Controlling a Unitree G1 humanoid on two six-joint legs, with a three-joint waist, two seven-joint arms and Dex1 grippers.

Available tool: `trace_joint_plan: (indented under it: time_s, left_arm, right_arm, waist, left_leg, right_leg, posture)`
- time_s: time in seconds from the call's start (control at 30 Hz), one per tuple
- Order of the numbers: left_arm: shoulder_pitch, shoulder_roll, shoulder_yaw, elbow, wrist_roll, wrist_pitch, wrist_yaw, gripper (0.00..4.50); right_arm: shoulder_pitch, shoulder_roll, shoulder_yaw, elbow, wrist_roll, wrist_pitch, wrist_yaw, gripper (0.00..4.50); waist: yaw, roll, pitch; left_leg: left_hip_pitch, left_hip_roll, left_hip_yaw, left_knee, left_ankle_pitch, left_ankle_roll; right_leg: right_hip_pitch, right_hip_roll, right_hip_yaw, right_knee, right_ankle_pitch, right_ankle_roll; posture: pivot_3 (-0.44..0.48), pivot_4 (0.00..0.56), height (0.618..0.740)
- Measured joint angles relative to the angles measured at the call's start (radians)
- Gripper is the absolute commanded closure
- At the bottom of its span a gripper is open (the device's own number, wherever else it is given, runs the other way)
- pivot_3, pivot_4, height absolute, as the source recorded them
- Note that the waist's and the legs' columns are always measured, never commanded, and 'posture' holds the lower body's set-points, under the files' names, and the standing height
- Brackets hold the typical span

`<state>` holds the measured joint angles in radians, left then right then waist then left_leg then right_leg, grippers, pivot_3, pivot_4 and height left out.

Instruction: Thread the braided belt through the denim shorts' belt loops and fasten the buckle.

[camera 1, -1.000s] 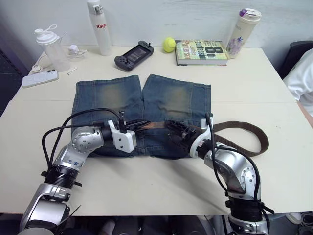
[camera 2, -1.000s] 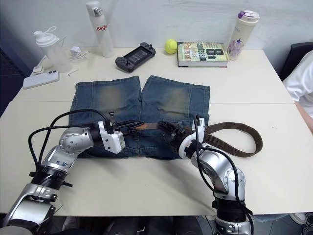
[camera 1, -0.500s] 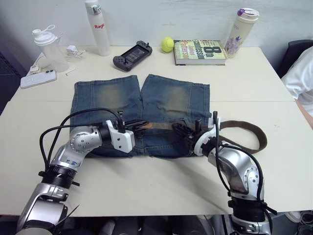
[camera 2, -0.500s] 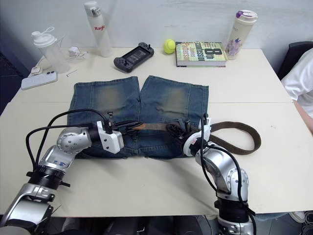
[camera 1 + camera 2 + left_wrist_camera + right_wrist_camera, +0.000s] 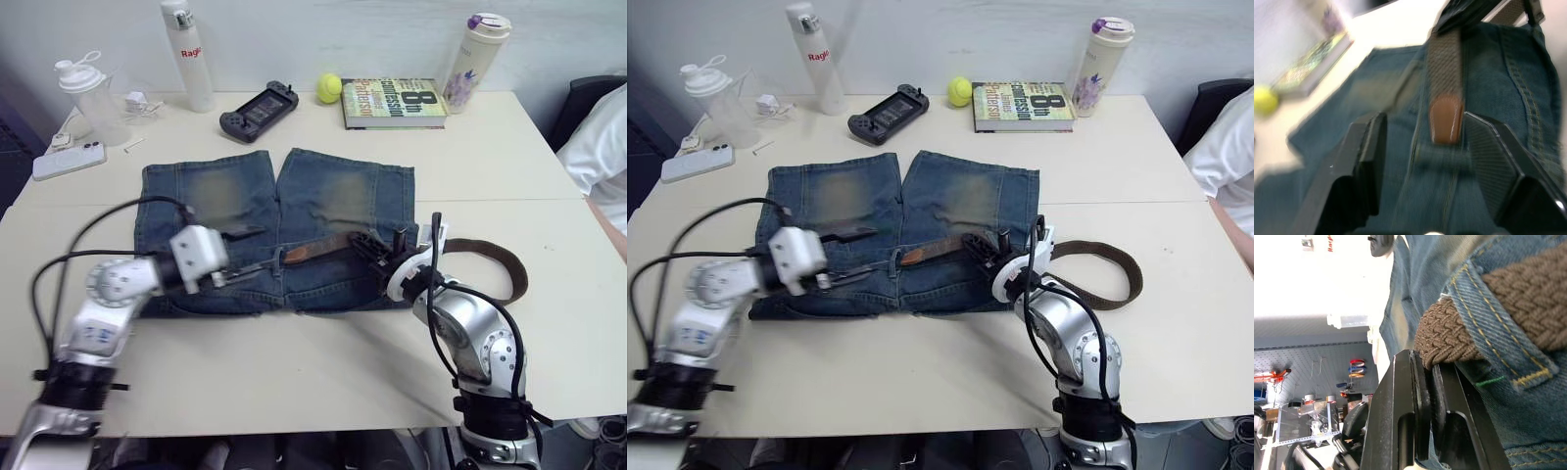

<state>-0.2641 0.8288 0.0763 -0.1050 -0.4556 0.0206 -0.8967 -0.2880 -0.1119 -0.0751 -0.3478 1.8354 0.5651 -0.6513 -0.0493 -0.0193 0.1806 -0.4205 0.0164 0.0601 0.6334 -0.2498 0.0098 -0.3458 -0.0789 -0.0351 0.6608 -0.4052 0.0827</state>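
Right claw (image 5: 1422,396) pinches the belt (image 5: 1449,335) beside 1 loop (image 5: 1498,340); left claw (image 5: 1420,147), open left of the tip, should close on it once it comes through the next loop, then pull straight.

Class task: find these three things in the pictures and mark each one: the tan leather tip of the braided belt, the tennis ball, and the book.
braided belt (image 5: 1446,119), left wrist view, on its tan leather tip.
tennis ball (image 5: 328,87), left eye view, on the ball's middle.
book (image 5: 394,102), left eye view, on its front cover.
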Motion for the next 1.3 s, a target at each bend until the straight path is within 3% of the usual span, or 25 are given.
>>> trace_joint_plan:
  time_s: [0.13,0.27,0.63,0.83,0.9,1.03,1.3]
  left_arm:
    - [0.119,0.070,0.110,-0.026,-0.095,0.136,-0.088,1.70]
    - [0.126,0.071,0.140,-0.024,-0.108,0.178,-0.122,1.70]
    - [0.073,0.027,0.104,0.002,-0.008,0.113,-0.143,1.70]
    - [-0.017,-0.005,0.030,0.125,0.180,-0.191,-0.152,1.70]
    - [-0.059,-0.010,-0.009,0.230,0.307,-0.463,-0.146,1.70]
    - [-0.123,-0.026,-0.049,0.416,0.452,-0.805,-0.085,1.70]
    - [-0.176,-0.020,-0.088,0.620,0.561,-1.098,0.022,1.70]
  right_arm:
    - [0.000,0.033,0.031,-0.002,-0.054,-0.010,0.033,4.50]
    - [0.000,0.056,0.068,0.003,-0.115,-0.007,0.072,4.50]
    - [-0.010,0.081,0.121,0.133,-0.243,0.076,0.145,4.50]
    - [-0.069,0.107,0.134,0.222,-0.294,0.135,0.179,4.50]
    - [-0.094,0.132,0.146,0.251,-0.313,0.160,0.194,4.50]
    - [-0.100,0.157,0.135,0.274,-0.337,0.180,0.214,4.50]
    - [-0.111,0.179,0.107,0.276,-0.363,0.202,0.227,4.50]
  waist:
    - [-0.003,0.000,0.000]
    - [0.002,0.000,0.000]
    - [-0.004,0.000,0.000]
    - [-0.006,0.000,0.000]
    - [-0.006,0.000,0.000]
    - [-0.004,0.000,0.000]
    - [-0.006,-0.001,0.000]
  left_leg:
    - [0.000,-0.001,-0.001,0.000,0.000,0.000]
    - [0.000,-0.001,-0.002,-0.001,0.000,0.000]
    - [0.000,-0.001,-0.002,-0.003,0.001,-0.001]
    - [0.000,-0.001,0.000,-0.003,0.001,-0.001]
    - [0.000,-0.001,0.001,-0.004,0.001,-0.001]
    - [-0.001,-0.001,0.001,-0.003,0.001,-0.001]
    - [-0.001,-0.001,0.002,-0.004,0.001,-0.001]
  right_leg:
    - [0.000,0.000,0.000,0.000,0.000,0.000]
    - [0.001,0.000,0.002,0.000,0.000,0.000]
    - [-0.001,0.000,0.002,0.001,0.000,0.000]
    - [-0.002,0.001,0.002,0.002,0.000,0.000]
    - [-0.004,0.001,0.002,0.003,0.000,0.000]
    - [-0.004,0.000,0.002,0.003,0.000,0.000]
    - [-0.007,-0.001,0.001,0.008,0.000,0.000]
  posture:
    - [0.000,0.150,0.740]
    - [0.000,0.150,0.740]
    - [0.000,0.150,0.740]
    - [0.000,0.150,0.740]
    - [0.000,0.150,0.740]
    - [0.000,0.150,0.740]
    - [0.000,0.150,0.740]
